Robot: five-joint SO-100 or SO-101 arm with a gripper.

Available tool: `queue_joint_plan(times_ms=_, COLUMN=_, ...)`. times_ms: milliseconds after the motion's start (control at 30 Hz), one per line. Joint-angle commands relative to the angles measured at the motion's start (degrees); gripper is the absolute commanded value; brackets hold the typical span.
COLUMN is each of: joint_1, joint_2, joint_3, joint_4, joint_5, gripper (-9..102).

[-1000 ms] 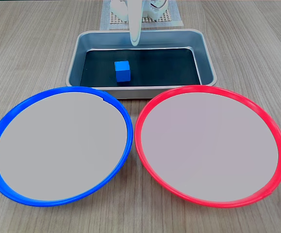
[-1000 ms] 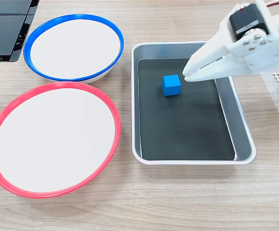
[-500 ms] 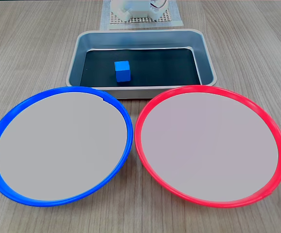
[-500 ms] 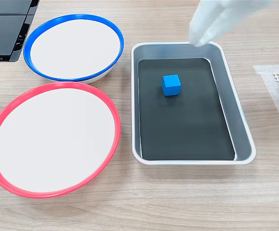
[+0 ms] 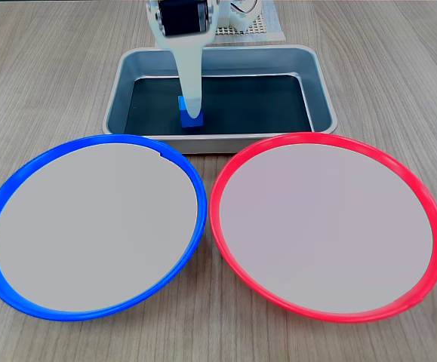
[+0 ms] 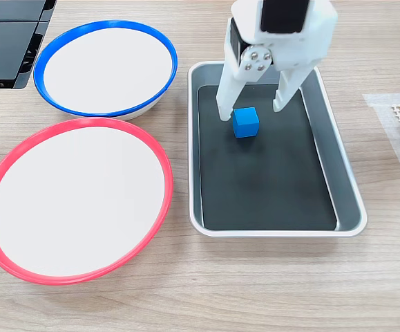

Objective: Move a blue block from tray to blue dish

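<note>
Pale wood-grain tabletop (image 5: 52,75) carries the whole scene, with the tray (image 6: 348,200) lying on it next to two large round dishes. My claw (image 6: 251,114) hangs down into the tray, its white fingers spread wide, one finger (image 6: 225,104) just left of the blue block (image 6: 245,122) in a fixed view and the other a little further off to its right; the claw grips nothing, and I cannot tell whether the left finger touches the block. The block sits on the tray's dark bottom, in the half of the tray nearer the blue dish (image 6: 61,104). From the other fixed view my claw (image 5: 193,113) comes down in front of the blue block (image 5: 193,121), hiding most of it, so that a strip of blue shows beside and below the fingertip. In that view the tray (image 5: 320,98) lies beyond both dishes, with the blue dish (image 5: 7,188) at the left and the red dish (image 5: 429,219) at the right, their rims nearly touching. Both dishes show bare pale centres. Behind the tray in that view, a white perforated mat (image 5: 267,30) lies under my base. A dark flat panel (image 6: 6,41) occupies the upper left corner of the fixed view that shows the spread fingers, just beside the blue dish.
</note>
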Motion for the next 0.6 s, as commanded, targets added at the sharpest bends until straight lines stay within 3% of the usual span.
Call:
queue_joint_plan(times_ms=0, joint_1=0.4, joint_2=-1.8, joint_3=-1.0, joint_4=-1.5, joint_5=-1.5, gripper=27)
queue_joint_plan(times_ms=433, joint_1=-1.8, joint_2=-3.2, joint_3=-1.8, joint_4=-3.8, joint_5=-1.9, gripper=1)
queue_joint_plan(times_ms=567, joint_1=-2.6, joint_2=1.4, joint_3=-2.4, joint_4=-1.1, joint_5=-1.8, gripper=0)
